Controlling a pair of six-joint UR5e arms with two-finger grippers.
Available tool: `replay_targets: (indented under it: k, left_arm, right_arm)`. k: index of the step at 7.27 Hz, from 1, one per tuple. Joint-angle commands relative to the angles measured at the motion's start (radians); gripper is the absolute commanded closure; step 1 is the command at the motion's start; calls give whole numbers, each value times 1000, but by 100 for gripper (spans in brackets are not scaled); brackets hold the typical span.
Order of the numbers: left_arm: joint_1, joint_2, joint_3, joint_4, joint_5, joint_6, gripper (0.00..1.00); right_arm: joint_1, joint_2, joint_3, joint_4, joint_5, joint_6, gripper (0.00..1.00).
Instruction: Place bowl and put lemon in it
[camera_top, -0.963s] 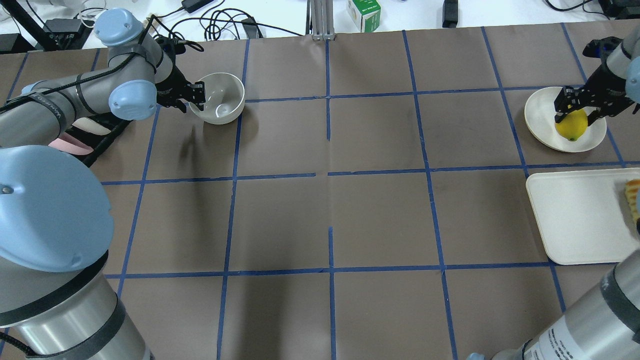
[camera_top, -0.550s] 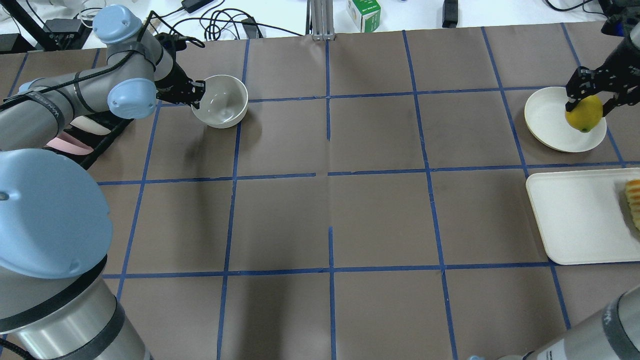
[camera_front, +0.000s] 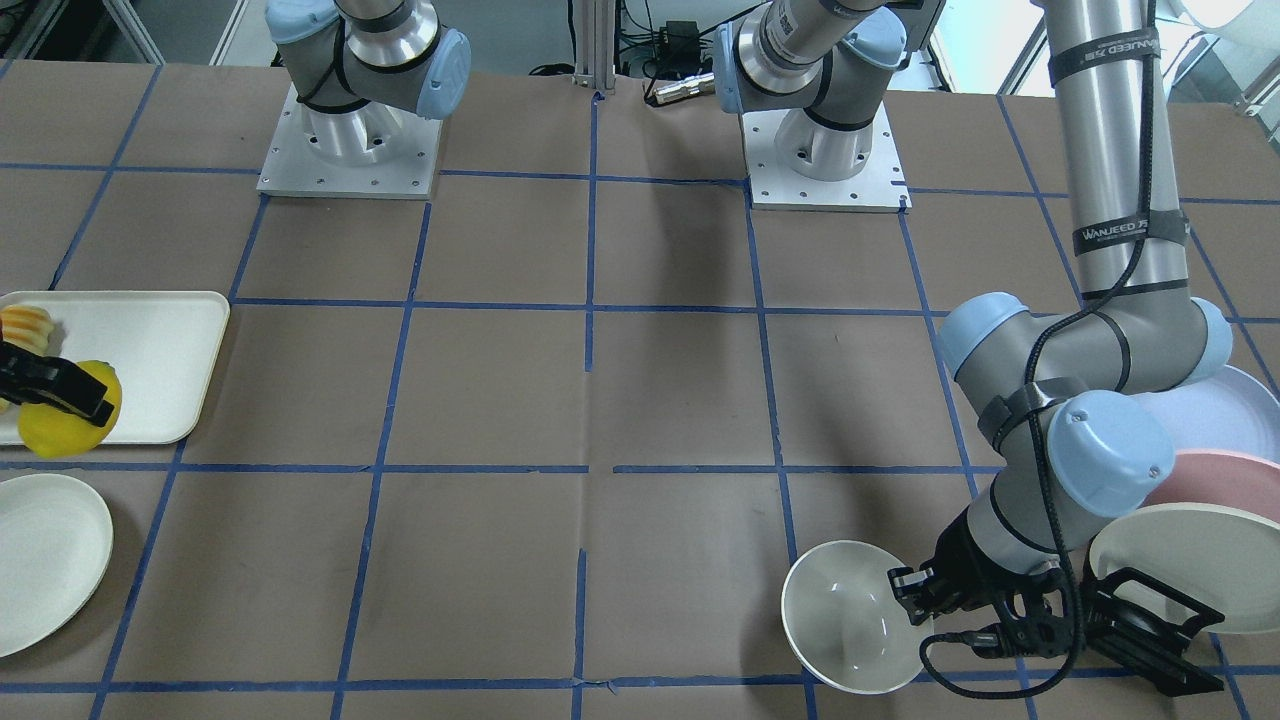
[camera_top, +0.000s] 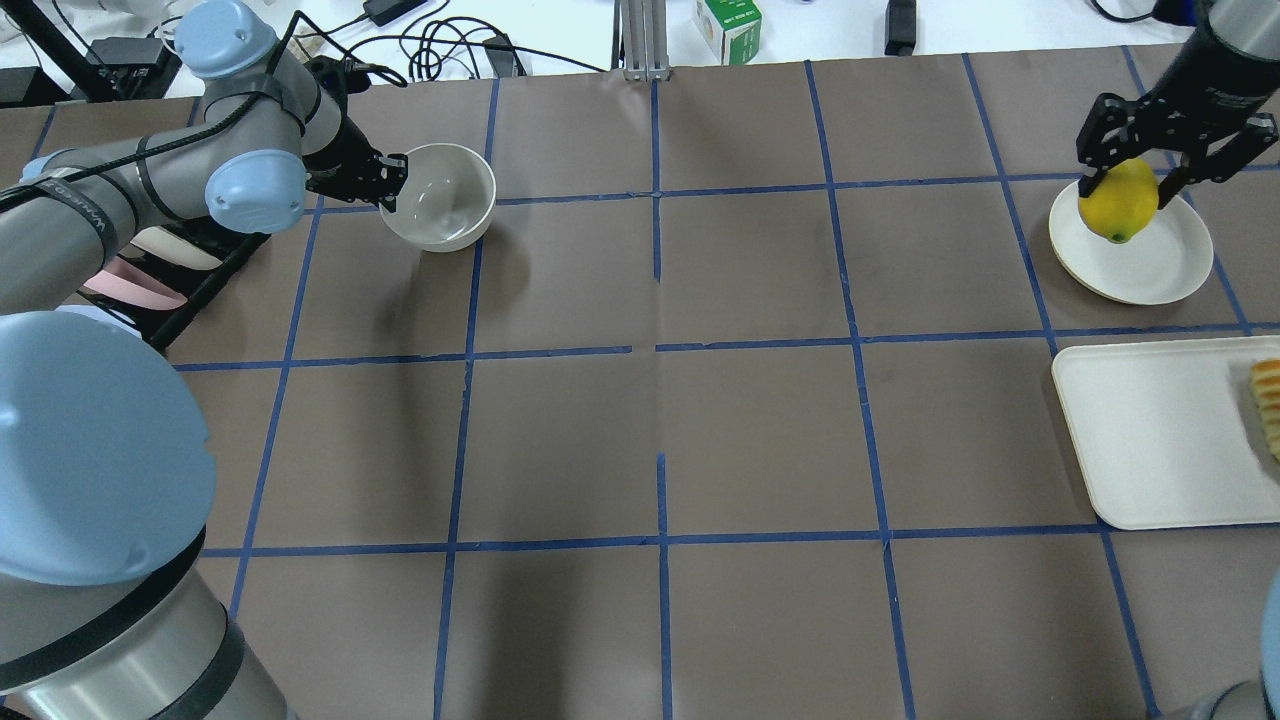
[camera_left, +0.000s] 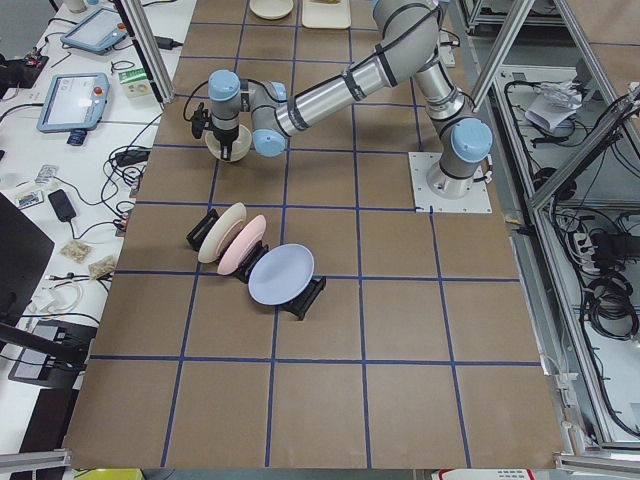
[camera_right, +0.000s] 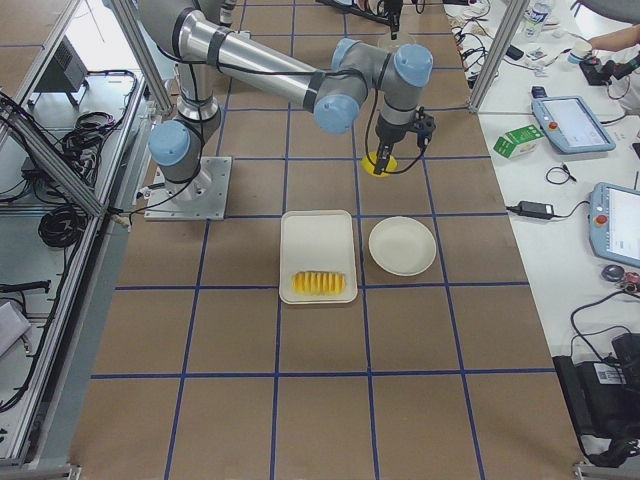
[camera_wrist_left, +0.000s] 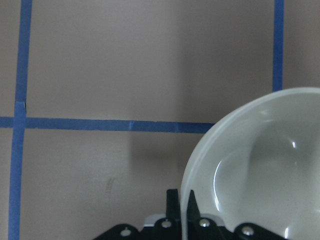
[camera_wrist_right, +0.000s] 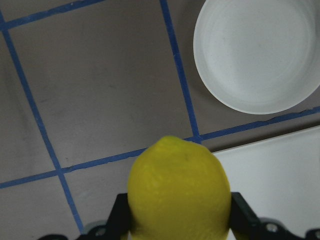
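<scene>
Left end effector (camera_top: 396, 186) clamped on bowl (camera_top: 445, 212) rim; right end effector (camera_top: 1129, 183) clamped on lemon (camera_top: 1117, 207).

Blue-taped brown table (camera_top: 760, 440) bears tray (camera_top: 1150, 440), plate (camera_top: 1175, 262), rack (camera_top: 212, 280).

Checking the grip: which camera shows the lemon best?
Right wrist-mounted: the lemon fills the foreground, clamped in the right gripper. Overhead shows it small, over the plate; front-facing, at the edge, partly covered; exterior right, tiny. Left wrist: nothing.

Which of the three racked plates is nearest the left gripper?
The cream plate, at the end of the rack next to the left gripper. The pink plate stands behind it and the pale blue plate farthest away.
</scene>
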Motion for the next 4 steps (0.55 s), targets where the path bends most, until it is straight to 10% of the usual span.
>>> replay_targets:
  k: [1, 4]
  left_arm:
    - [-34, 70, -3, -110, -7, -19, 100]
    - [-218, 169, -50, -201, -8, -258, 100]
  right_arm:
    - [117, -34, -8, 6, 4, 76, 100]
    - [200, -34, -5, 6, 4, 168, 100]
